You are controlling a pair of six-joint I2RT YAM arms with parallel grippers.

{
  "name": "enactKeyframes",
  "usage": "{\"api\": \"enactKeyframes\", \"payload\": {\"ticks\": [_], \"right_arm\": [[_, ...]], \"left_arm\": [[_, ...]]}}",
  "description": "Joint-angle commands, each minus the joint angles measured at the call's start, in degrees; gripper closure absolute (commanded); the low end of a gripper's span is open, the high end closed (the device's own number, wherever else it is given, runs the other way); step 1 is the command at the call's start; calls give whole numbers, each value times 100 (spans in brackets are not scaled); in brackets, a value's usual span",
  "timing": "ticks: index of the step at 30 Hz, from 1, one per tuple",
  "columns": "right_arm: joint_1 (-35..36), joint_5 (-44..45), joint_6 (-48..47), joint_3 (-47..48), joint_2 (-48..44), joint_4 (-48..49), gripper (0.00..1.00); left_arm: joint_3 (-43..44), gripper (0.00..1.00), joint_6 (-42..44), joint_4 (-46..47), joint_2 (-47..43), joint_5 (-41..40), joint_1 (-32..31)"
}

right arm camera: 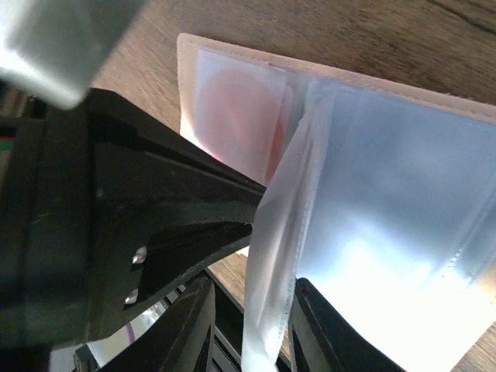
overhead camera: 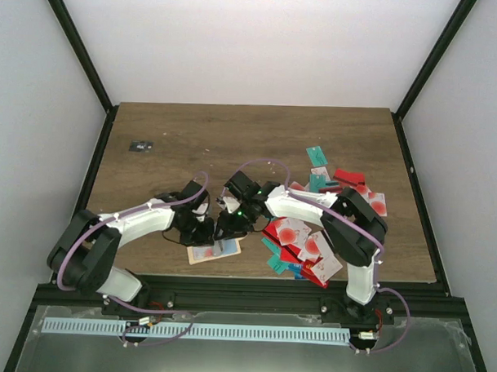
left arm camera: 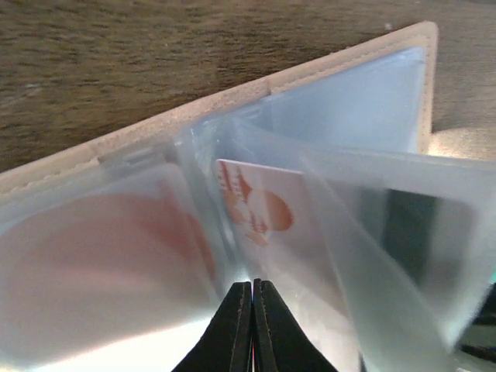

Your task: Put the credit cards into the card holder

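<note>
Where the wooden table point(overhead camera: 234, 136) nears its front edge lies the beige card holder point(overhead camera: 213, 252), open, with a white red-circle card point(left arm camera: 260, 205) in one clear pocket. Left gripper point(left arm camera: 253, 287): fingers pressed together against the pockets. Right gripper point(right arm camera: 256, 283): fingers apart, a loose sleeve point(right arm camera: 271, 256) hanging between them; credit cards point(overhead camera: 300, 237) are heaped to the right.

Rear half of the table point(overhead camera: 258, 133) is found mostly open; only a small dark object point(overhead camera: 140, 145) lies there, near the left rear corner, and some cards toward the right. The right front is blocked by the heap of credit cards point(overhead camera: 312, 237), with a narrow strip left between it and the open card holder point(overhead camera: 214, 251) at the front edge. Room above the card holder is taken up by the left gripper point(left arm camera: 253, 310), jaws closed, and the right gripper point(right arm camera: 252, 333), whose parted fingers straddle an upright clear leaf point(right arm camera: 271, 256). Both flanks are closed by the side walls point(overhead camera: 39, 105).
</note>
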Motion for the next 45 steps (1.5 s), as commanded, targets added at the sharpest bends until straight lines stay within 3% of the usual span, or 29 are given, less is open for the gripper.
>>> {"api": "enactKeyframes", "payload": {"ticks": [1, 13, 24, 32, 40, 45], "right_arm": [[63, -268, 92, 131, 114, 234, 71], [200, -281, 188, 498, 386, 139, 70], [467, -930, 243, 893, 552, 614, 49], [373, -203, 80, 773, 77, 282, 46], [-175, 365, 62, -396, -892, 211, 47], [-516, 918, 74, -1142, -1874, -248, 46]], "left_arm": [[270, 96, -24, -390, -402, -215, -8], [401, 96, -270, -1418, -1306, -718, 210], [382, 93, -716, -2261, -2473, -1517, 637], [130, 91, -532, -1774, -2456, -912, 661], [-61, 88, -210, -1150, -2047, -54, 593], [305, 87, -97, -693, -1675, 182, 177]]}}
